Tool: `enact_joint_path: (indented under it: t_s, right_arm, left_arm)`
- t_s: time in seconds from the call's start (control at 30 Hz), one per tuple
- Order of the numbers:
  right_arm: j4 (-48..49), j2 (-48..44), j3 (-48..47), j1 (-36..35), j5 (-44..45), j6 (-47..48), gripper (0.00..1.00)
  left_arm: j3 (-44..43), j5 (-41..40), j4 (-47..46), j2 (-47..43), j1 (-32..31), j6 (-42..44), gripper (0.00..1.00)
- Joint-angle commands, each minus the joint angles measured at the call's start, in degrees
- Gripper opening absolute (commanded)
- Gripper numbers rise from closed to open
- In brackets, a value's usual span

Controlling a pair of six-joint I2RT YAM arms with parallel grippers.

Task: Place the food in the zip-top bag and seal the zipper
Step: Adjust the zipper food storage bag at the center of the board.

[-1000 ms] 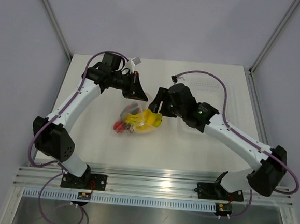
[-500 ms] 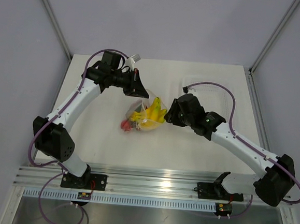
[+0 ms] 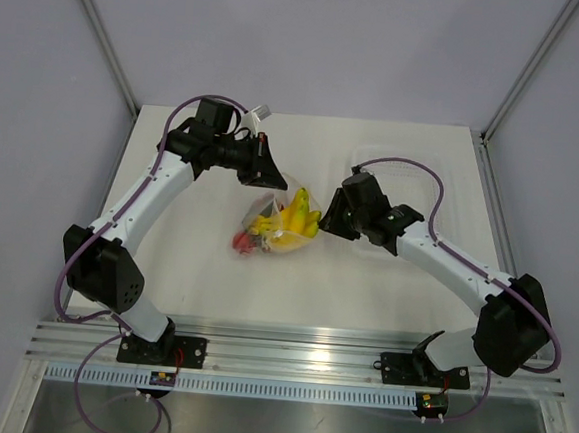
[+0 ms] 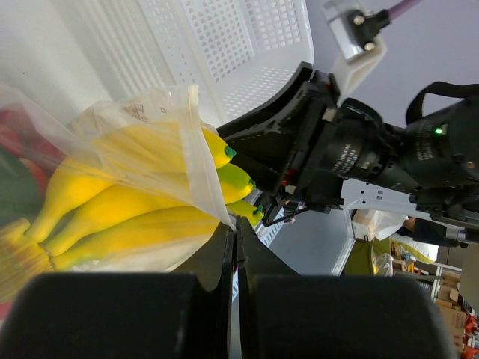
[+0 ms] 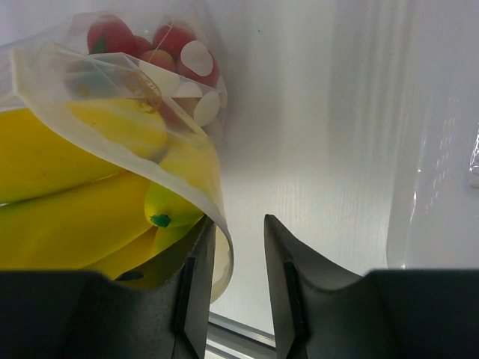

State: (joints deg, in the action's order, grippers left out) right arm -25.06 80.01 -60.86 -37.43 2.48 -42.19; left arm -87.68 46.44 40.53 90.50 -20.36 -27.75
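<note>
The left gripper [image 4: 234, 235] is clamping the bag [image 4: 150, 127]; the right gripper [image 5: 239, 239], jaws narrowly parted around its rim, should be nipping plastic, not bananas [image 5: 67, 217].

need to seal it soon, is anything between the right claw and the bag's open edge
The bananas poke out past the open edge of the bag, right in front of the right claw. Nothing else visible is in the way.

The left hand [image 3: 276, 181] and right hand [image 3: 322, 219] flank the zip-top bag [image 3: 268, 231]; open table [image 3: 204, 282] lies on its near side.
</note>
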Motion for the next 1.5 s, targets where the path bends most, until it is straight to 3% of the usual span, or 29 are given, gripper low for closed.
enact_joint_path:
  t_s: [0.0, 0.07, 0.1, 0.13, 0.3, 0.43, 0.67, 0.83, 1.1, 1.27, 1.47]
  right_arm:
    - [3.43, 1.46, -2.07, -0.01, -2.22, 0.18, 0.39]
    - [3.97, 3.30, -2.85, 0.08, -2.22, 0.45, 0.32]
    - [4.05, 4.18, -3.38, 0.08, -2.22, 0.62, 0.08]
    - [3.27, 5.06, -5.21, -0.01, -2.22, 1.06, 0.00]
    - [3.18, 3.58, -12.95, -1.94, -4.51, 3.43, 0.00]
    - [-4.81, 5.86, -27.17, -5.46, -0.90, 6.33, 0.00]
    - [-6.23, 10.43, -22.29, -4.93, 3.50, 4.40, 0.00]
    - [-1.66, 5.26, -18.94, -5.37, 0.16, 1.68, 0.00]
    - [-0.97, 1.29, -22.99, -7.13, -1.34, 2.21, 0.00]
    - [-1.39, 7.70, -21.57, -7.13, -0.55, 1.15, 0.00]
    - [-1.83, 8.32, -25.27, -7.22, -0.46, 1.32, 0.00]
  left_arm:
    - [-2.23, 2.61, -2.74, -1.11, 0.06, -0.64, 0.00]
    - [-2.15, 2.61, -2.65, -1.29, 0.14, -0.47, 0.00]
    - [-2.06, 2.61, -2.65, -1.20, 0.14, -0.47, 0.00]
    - [-2.06, 2.69, -2.65, -1.38, 0.06, -0.47, 0.00]
    - [-3.72, -3.79, 1.99, -0.77, -0.90, 2.25, 0.00]
    - [-9.43, -8.55, 6.48, 1.52, -2.58, 3.67, 0.00]
    - [-10.76, -19.09, 11.58, 2.49, -2.49, 5.95, 0.00]
    - [-9.96, -26.56, 12.81, 1.96, -3.55, 7.53, 0.00]
    - [-11.47, -30.34, 14.22, 5.03, -5.65, 7.97, 0.00]
    - [-8.30, -24.91, 11.50, 6.01, -7.06, 6.92, 0.00]
    - [-11.98, -20.07, 9.74, 3.63, -7.76, 5.51, 0.00]
